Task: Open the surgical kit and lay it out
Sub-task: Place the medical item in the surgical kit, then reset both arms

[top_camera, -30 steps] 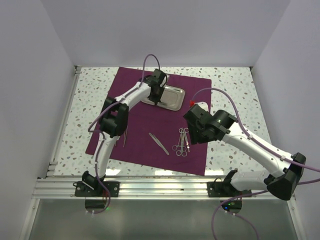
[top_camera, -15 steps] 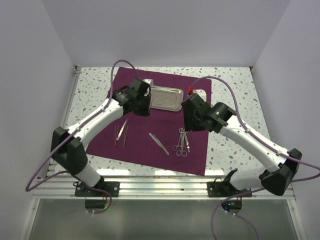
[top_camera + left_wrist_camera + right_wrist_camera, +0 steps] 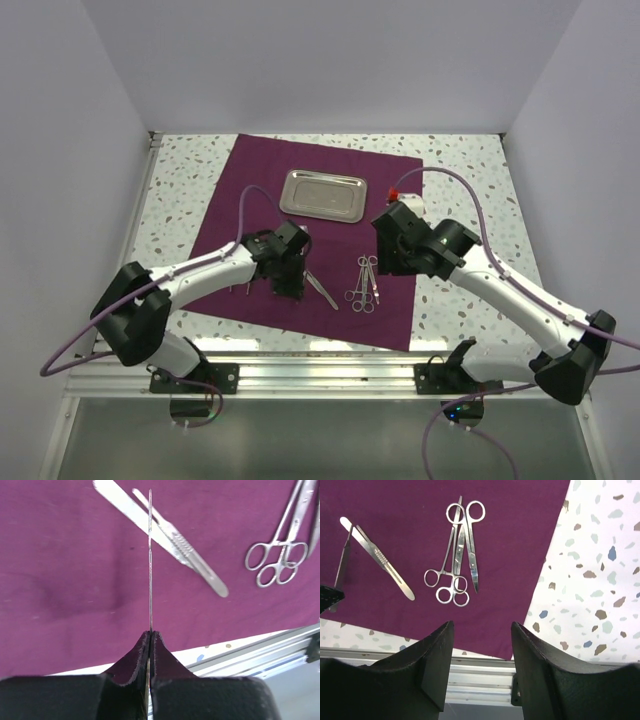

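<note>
Surgical kit (image 3: 330, 235): its thin instrument (image 3: 150, 570) pinched in left pincer (image 3: 150, 635), right pincer (image 3: 482, 630) spread near scissors (image 3: 470, 550).

Far side: bare cloth (image 3: 255, 180) flanks the tray (image 3: 323, 193) — room on both sides.
Centre: left arm (image 3: 205, 270) lies across; left gripper (image 3: 150, 636), clamping a thin instrument (image 3: 343, 565), crowds the scalpel handles.
Right: scissors cluster (image 3: 457, 550) lies near the spread right gripper (image 3: 482, 645); table (image 3: 600, 580) beside it bare.
</note>
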You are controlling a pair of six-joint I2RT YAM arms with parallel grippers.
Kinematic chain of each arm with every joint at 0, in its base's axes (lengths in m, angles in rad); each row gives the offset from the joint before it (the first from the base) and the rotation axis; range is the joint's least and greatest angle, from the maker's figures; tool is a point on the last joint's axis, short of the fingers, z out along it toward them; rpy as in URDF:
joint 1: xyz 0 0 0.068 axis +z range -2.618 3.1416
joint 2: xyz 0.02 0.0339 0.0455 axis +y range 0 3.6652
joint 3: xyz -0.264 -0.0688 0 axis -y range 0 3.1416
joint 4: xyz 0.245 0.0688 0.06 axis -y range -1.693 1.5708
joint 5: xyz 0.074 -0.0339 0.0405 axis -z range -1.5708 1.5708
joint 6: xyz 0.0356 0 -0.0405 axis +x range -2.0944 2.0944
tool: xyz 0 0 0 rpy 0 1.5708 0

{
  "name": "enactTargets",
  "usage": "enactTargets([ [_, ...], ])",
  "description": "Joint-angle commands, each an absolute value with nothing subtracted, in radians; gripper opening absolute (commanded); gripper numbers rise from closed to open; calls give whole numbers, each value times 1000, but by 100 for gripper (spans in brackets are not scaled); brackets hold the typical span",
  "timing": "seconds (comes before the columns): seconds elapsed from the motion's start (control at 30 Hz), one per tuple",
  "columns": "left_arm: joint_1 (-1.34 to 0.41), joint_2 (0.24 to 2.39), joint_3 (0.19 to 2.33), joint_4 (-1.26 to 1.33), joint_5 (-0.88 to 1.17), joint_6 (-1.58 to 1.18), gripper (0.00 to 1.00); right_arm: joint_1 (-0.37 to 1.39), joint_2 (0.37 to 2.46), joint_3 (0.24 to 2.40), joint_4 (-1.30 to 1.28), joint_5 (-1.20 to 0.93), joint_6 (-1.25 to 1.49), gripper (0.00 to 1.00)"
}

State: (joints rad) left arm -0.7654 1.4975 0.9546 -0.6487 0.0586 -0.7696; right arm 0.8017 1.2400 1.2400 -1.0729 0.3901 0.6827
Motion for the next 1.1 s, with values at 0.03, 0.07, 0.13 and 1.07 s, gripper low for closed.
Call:
enactTargets([
  [0.03,-791,1486,933,-509,83,-865,0,799,1157,1200,-1115,388,755,53],
  [0.07,-798,1500,936,-508,81,-873,0,798,1148,1193,-1120,391,761,53],
  [0.13,-816,1517,951,-512,71,-890,0,798,1132,1177,-1132,394,773,53],
  [1.07,-536,1358,1589,-833,-115,-407,71,798,1023,1335,-753,554,565,98],
])
